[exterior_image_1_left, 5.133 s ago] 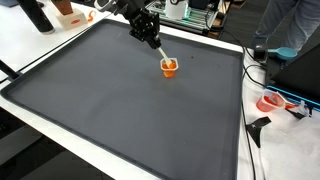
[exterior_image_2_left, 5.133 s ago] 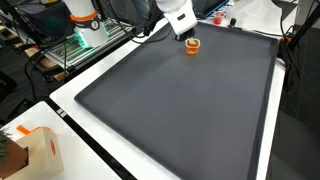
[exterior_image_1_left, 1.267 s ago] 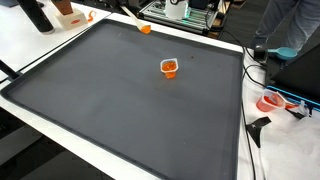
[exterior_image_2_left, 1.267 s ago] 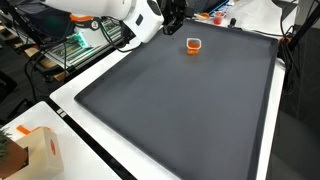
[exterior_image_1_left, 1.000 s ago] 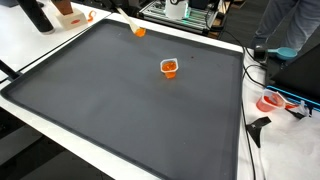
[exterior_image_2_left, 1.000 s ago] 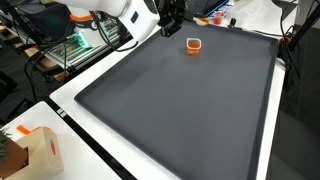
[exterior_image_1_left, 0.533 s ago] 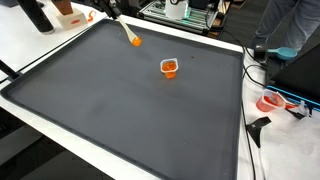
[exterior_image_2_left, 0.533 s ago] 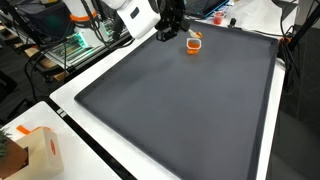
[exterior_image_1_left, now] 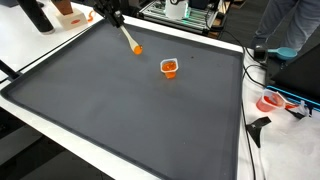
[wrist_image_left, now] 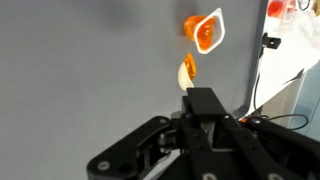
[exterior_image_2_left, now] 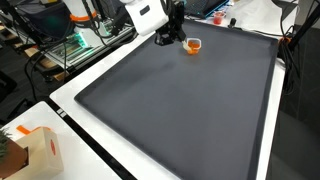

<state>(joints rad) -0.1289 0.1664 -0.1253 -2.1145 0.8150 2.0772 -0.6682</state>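
Orange-loaded spoon (wrist_image_left: 188,70) is pinched in the gripper (wrist_image_left: 203,100). Its long axis runs toward 12 o'clock in the wrist view. The orange cup (wrist_image_left: 205,32) lies just beyond the tip, at 1 o'clock.

White counter (exterior_image_1_left: 28,45) under a big dark mat (exterior_image_1_left: 130,115); on the mat, up at one o'clock, small orange cup (exterior_image_1_left: 169,67).
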